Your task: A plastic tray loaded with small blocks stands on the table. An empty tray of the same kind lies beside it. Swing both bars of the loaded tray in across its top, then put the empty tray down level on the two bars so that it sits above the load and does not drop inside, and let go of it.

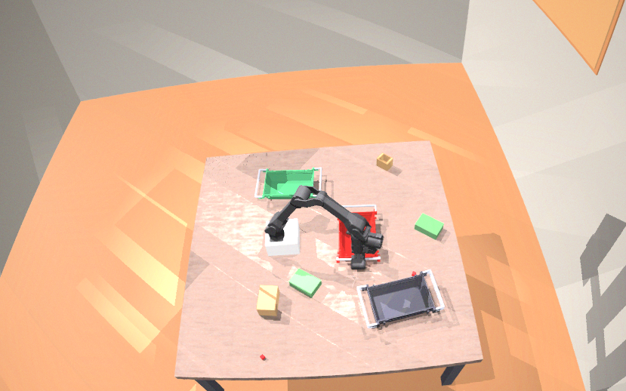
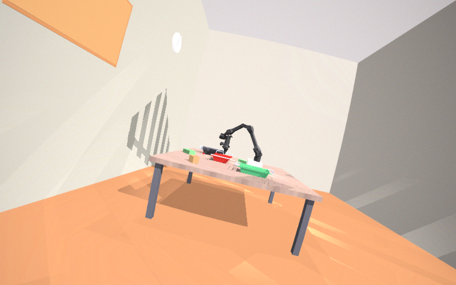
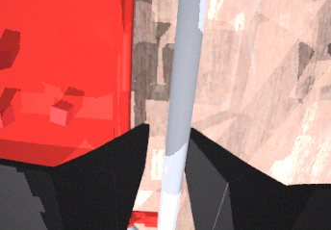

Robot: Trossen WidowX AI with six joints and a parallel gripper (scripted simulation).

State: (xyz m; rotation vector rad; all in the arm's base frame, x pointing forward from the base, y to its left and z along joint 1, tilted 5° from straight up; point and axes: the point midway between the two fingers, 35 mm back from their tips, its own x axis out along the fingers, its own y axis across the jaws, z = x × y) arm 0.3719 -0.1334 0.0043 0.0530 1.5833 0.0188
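The red tray [image 1: 346,242] [image 2: 221,159] [image 3: 29,147] stands on the table with small red blocks [image 3: 62,113] in it. Its far wire bar [image 1: 354,207] and its near wire bar [image 1: 344,260] [image 3: 183,78] are out over its ends. My gripper [image 1: 358,266] [image 2: 225,152] [image 3: 166,134] points down at the near end. It is slightly open, with the near bar running between its fingertips and not clamped. The black tray [image 1: 376,308] [image 2: 210,151], empty, stands nearby with its bars out. A green tray [image 1: 276,180] [image 2: 254,170], also empty, stands at the far left.
Green blocks [image 1: 429,226] [image 1: 305,282], a yellow block [image 1: 268,300] and a small open yellow box [image 1: 384,161] stand on the table. Small red cubes lie by the black tray [image 1: 376,308] and near the front edge. The arm's white base block [image 1: 285,246] is left of the red tray.
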